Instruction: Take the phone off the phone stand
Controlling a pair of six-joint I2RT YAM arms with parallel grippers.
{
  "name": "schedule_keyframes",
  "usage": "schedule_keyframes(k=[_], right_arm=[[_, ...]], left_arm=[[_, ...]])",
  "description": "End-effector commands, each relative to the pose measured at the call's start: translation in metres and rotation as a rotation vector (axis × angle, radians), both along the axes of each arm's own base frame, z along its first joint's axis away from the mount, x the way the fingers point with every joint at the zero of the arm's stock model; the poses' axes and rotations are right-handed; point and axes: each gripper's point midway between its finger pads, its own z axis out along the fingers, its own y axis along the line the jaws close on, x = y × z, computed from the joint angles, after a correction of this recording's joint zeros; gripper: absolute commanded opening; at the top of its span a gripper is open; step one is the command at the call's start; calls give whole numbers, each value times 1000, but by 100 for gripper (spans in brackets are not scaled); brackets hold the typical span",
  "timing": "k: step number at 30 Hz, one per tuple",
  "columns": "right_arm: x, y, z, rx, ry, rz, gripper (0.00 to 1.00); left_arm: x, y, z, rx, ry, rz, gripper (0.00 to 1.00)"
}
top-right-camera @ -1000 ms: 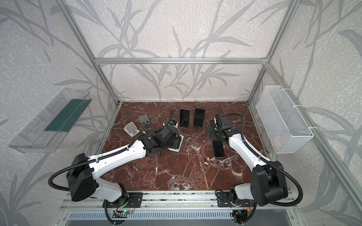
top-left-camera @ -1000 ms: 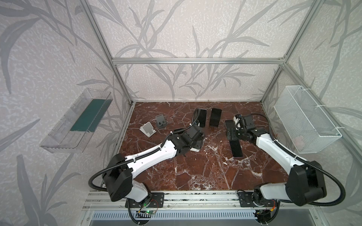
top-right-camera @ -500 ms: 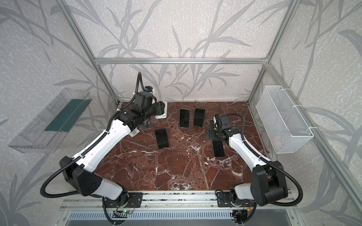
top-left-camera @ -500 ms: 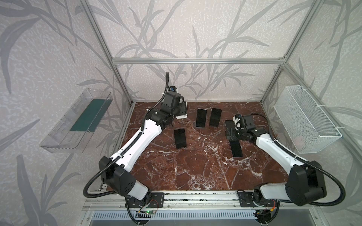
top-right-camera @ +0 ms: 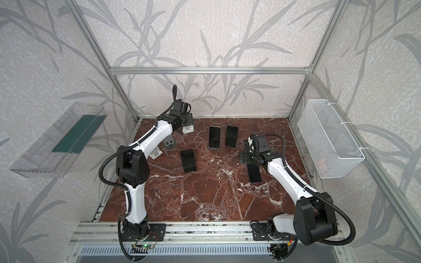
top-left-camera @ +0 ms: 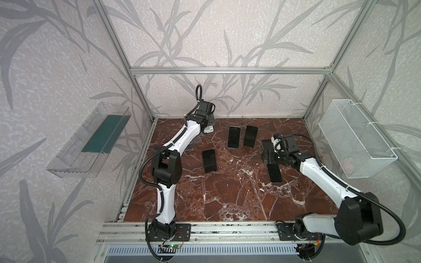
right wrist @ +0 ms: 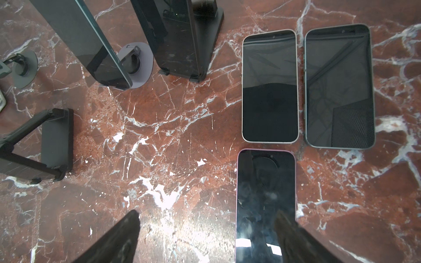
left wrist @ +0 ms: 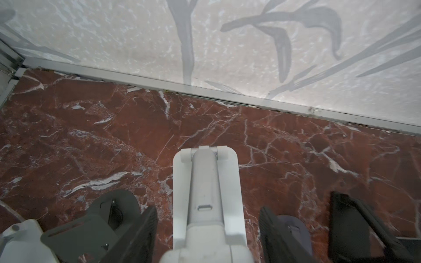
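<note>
Red marble tabletop (top-left-camera: 227,205): the left gripper (left wrist: 207,209) clamps a white phone stand (left wrist: 206,177) near the leaf-print back wall (left wrist: 227,45), the stand's near end cut off in the wrist view. To that gripper's right, three dark phones (top-left-camera: 234,136) sit propped on stands (right wrist: 136,59). Further right, the right gripper (right wrist: 207,214) hangs released above a pink-edged phone (right wrist: 265,193) lying flat. Two more phones (right wrist: 270,86) lie beyond, the gripper hiding part of this group in both top views.

The left end effector (top-left-camera: 206,126) grips a white phone stand (top-left-camera: 209,130) by the back wall (top-left-camera: 227,95), a phone (top-left-camera: 209,160) lying nearby.
</note>
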Motion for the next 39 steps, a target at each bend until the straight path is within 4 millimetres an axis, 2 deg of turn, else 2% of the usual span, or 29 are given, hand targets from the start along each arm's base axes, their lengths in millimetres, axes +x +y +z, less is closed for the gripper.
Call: schedule_keyframes(k=[1,10,14,21,23,26,27,29,32,35,39], right_arm=[[-12,-1,2,12,15,2,92],[-15,5,0,26,30,12,91],[-14,6,3,24,31,14,91],[-11,10,11,36,24,19,91],[-12,6,14,23,16,4,90],[-13,4,25,24,-10,-4,91],[-14,3,29,23,-17,-7,91],[-17,1,36,24,-30,-14,91],[-21,0,45,29,-42,-21,91],[-24,-1,54,28,-52,-22,91],[-26,4,66,30,-64,-11,91]], left_arm=[[7,11,0,-7,13,34,52],[2,13,-74,-3,189,6,54],[-4,22,-98,38,250,19,55],[-6,29,-113,54,287,42,55],[-8,33,-117,72,300,55,61],[-12,34,-118,79,318,59,75],[-14,34,-115,78,321,60,80],[-16,32,-107,66,325,46,83],[-20,31,-79,42,308,47,88],[-21,32,-39,26,241,49,92],[-27,34,27,0,114,43,96]])
